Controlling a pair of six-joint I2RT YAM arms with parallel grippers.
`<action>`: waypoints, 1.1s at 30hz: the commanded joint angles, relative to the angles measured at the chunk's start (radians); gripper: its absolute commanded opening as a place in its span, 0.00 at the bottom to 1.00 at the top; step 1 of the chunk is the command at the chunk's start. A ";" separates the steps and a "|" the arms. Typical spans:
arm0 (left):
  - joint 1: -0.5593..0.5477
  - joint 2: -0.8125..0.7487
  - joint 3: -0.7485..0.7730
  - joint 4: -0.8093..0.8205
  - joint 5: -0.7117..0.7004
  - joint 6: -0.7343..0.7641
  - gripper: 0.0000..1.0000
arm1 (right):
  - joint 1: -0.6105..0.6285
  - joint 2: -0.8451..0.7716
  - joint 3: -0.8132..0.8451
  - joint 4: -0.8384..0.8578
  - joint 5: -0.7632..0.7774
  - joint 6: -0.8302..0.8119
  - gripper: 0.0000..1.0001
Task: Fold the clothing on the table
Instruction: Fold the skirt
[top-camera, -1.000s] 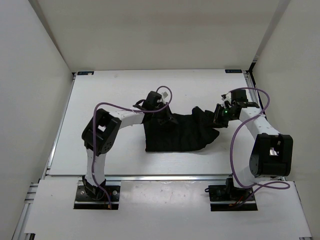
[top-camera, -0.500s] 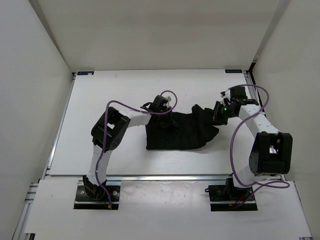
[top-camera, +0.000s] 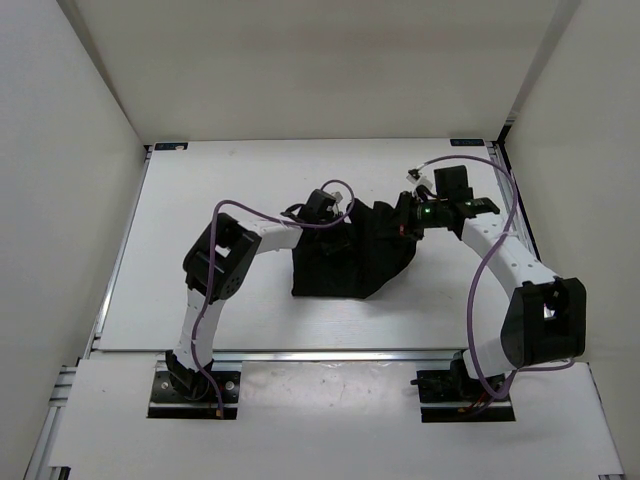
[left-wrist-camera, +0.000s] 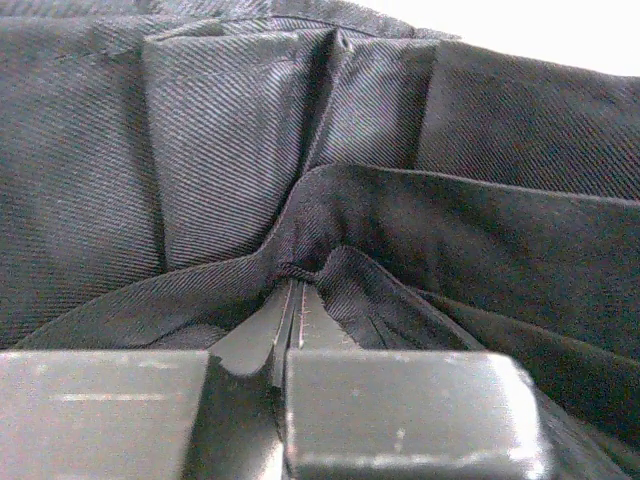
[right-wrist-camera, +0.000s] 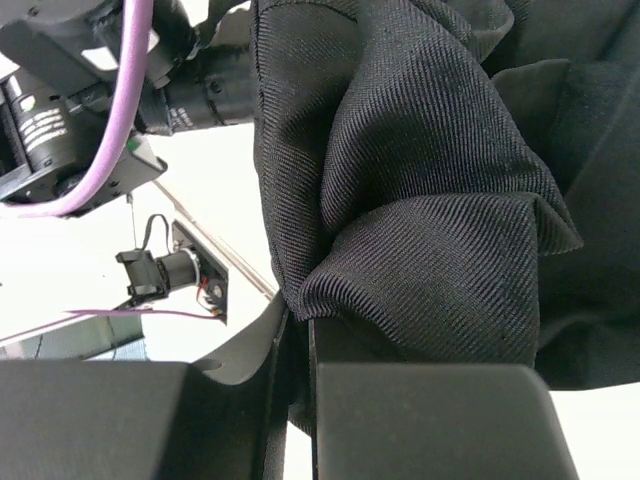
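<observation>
Two grippers were seen clamped on the clothing (top-camera: 345, 260), which lay bunched near the middle of the table (top-camera: 200, 190) in the overhead view. The left gripper (top-camera: 322, 208) was at the garment's upper left edge, the right gripper (top-camera: 405, 215) at its upper right corner, where the cloth was lifted off the surface. In each wrist view the jaws were nearly closed, with a thin pinch of black fabric held between them.

The fabric was judged soft, light and limp: it draped in loose folds from the right gripper (right-wrist-camera: 295, 330) and puckered around the left gripper (left-wrist-camera: 290, 320). Slipping seemed unlikely given the twill weave, though pleats could splay. Corners or a hemmed edge were judged the best places for a hold.

Only the overhead view showed the garment's whole outline and its place on the table. Only the wrist views showed the pinch itself and the twill texture; the right wrist view also showed the other arm at its upper left.
</observation>
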 joint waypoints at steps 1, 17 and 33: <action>0.032 -0.008 0.014 -0.016 -0.001 0.001 0.03 | -0.005 -0.019 0.016 0.068 -0.069 0.031 0.00; 0.385 -0.420 -0.190 -0.114 -0.028 0.102 0.21 | -0.091 -0.037 0.006 -0.002 -0.036 -0.028 0.00; 0.274 -0.430 -0.486 -0.056 -0.144 0.101 0.19 | -0.039 -0.005 0.124 -0.039 0.019 -0.042 0.00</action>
